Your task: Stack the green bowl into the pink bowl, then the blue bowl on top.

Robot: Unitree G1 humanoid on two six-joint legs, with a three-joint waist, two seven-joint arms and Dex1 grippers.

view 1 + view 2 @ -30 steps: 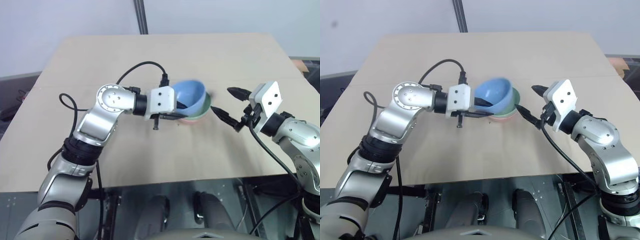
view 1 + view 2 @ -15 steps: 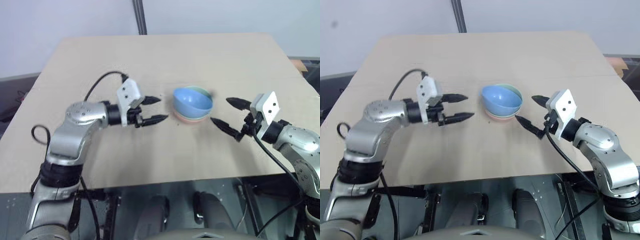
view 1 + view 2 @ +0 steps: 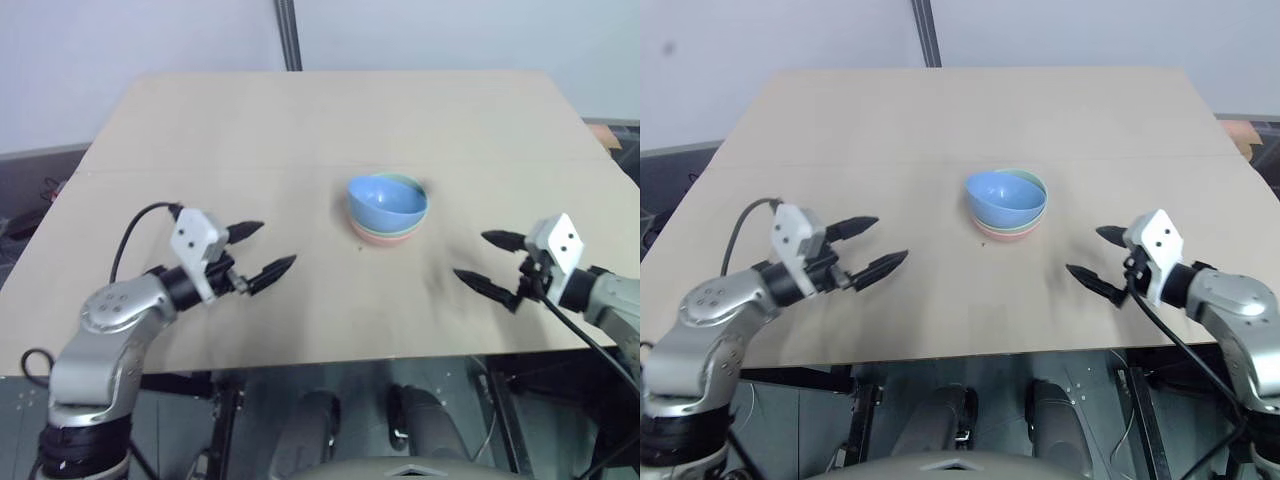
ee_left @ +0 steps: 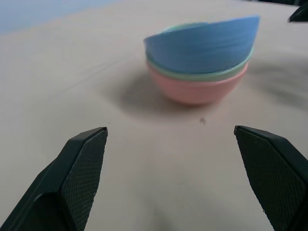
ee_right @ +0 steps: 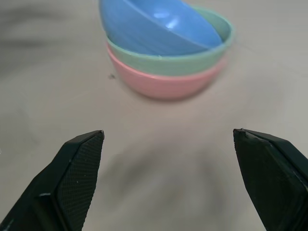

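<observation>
**Operator:** Fingers status, both arms?

**Inspector:** Left gripper (image 3: 258, 249): the two black fingers (image 4: 79, 175) stand spread wide with nothing between them. Right gripper (image 3: 489, 261): fingers (image 5: 77, 174) likewise spread wide, nothing held. Both grippers hang above the flat beige wooden tabletop (image 3: 300, 130), one on each side of the bowls and well apart from them, each pointing inward toward the stack.

**Operator:** Location of the bowls?

**Inspector:** All three sit nested near the middle of the tabletop. Bottom position: small round salmon-pink plastic bowl (image 4: 197, 89), resting on the tabletop. Middle position: small round pale mint-green plastic bowl (image 5: 202, 55), seated inside the pink one, its rim showing as a band above the pink wall. Top position: small round light sky-blue plastic bowl (image 3: 385, 200), seated inside the green one.

**Operator:** Is the blue bowl level?

**Inspector:** No. It sits tilted; the rim rides higher on the side toward the left gripper, and more green rim is exposed on the opposite side.
</observation>
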